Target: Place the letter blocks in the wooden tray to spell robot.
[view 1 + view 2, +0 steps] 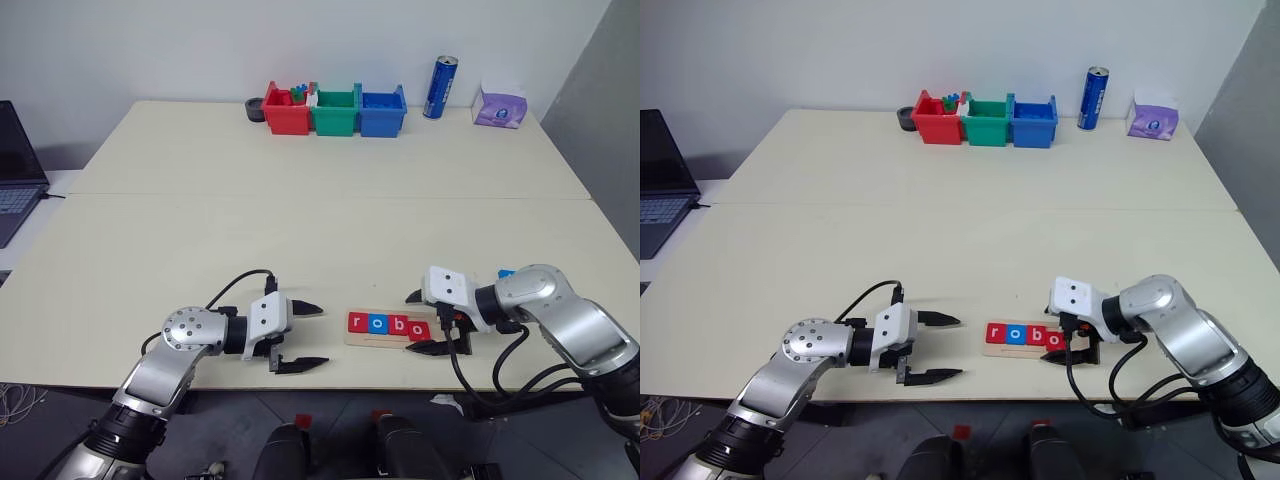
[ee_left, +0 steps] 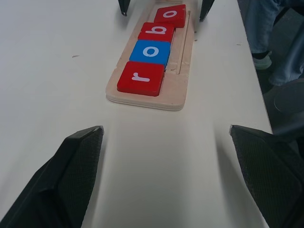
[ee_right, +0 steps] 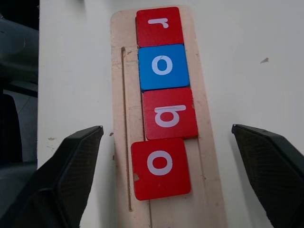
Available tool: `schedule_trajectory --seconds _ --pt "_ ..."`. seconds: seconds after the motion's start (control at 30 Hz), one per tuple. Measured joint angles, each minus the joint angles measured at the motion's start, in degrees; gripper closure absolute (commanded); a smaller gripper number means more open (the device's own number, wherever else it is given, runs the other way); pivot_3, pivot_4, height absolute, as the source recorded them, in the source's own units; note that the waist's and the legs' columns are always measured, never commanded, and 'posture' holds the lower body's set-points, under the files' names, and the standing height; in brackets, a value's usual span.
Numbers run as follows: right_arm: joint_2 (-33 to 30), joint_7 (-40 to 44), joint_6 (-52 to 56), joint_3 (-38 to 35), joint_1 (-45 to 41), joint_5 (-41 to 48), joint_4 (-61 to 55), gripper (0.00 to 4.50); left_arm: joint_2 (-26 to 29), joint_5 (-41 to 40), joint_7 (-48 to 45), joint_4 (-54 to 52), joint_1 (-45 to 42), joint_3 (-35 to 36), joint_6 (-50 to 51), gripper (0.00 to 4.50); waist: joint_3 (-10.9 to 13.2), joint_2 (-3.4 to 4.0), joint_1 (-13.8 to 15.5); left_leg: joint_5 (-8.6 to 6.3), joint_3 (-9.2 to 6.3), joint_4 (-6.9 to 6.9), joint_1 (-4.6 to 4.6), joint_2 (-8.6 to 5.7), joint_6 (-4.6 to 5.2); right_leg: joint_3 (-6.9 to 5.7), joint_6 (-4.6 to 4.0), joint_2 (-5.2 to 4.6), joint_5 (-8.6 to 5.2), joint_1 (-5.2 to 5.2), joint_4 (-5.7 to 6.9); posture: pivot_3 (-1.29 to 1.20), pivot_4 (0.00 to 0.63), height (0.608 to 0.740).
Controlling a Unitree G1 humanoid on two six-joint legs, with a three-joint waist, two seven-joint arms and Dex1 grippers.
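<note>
Square letter blocks, 4 of them — red r (image 3: 159,25), blue o (image 3: 163,66), red b (image 3: 169,114), red o (image 3: 160,168) — sit in a row on pale wooden tray (image 3: 209,190) w/ groove, near table's front edge. Right gripper (image 1: 422,322) straddles tray's end, fingers apart, holding nothing. Left gripper (image 1: 302,335) wide apart too, just beside tray's other end.

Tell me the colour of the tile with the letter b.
Red, with a white letter: the b tile shows best in the right wrist view, third in the row.
</note>
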Motion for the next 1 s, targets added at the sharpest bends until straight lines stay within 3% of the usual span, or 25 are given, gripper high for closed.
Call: schedule_trajectory --seconds 0.07,0.17,0.53,1.0 --pt "-0.2 -0.1 1.4 -2.0 0.0 1.7 -1.9 0.03 0.0 0.0 0.0 0.0 0.0 0.0 0.0 0.00 0.0 0.00 0.0 0.00 -0.01 0.00 0.00 0.00 0.00 -0.01 -0.15 0.00 0.09 0.00 0.00 0.00 0.150 0.740" --pt "-2.0 -0.3 3.5 -5.9 2.0 4.2 -6.1 0.59 0.0 0.0 0.1 -0.2 0.1 0.0 0.1 0.00 0.0 0.00 0.0 0.00 -0.02 -0.01 -0.02 0.00 0.00 -0.05 -0.14 0.00 0.08 0.01 -0.01 0.00 0.150 0.740" --pt "-5.7 -3.2 6.9 -9.5 12.5 8.1 -16.5 4.45 0.0 0.0 0.0 -0.3 0.2 0.0 0.2 0.00 0.0 0.00 0.1 0.00 0.03 0.02 0.00 -0.01 0.00 -0.04 0.05 0.00 -0.03 0.02 0.01 0.00 0.150 0.740" --pt "-5.8 -5.6 2.2 -1.7 10.9 1.0 -11.7 4.45 -0.1 0.0 0.1 -0.1 0.0 0.0 0.0 0.00 0.0 0.00 0.0 0.00 0.03 0.02 0.00 0.00 0.00 -0.04 0.05 0.01 -0.03 0.02 0.00 0.00 0.150 0.740"
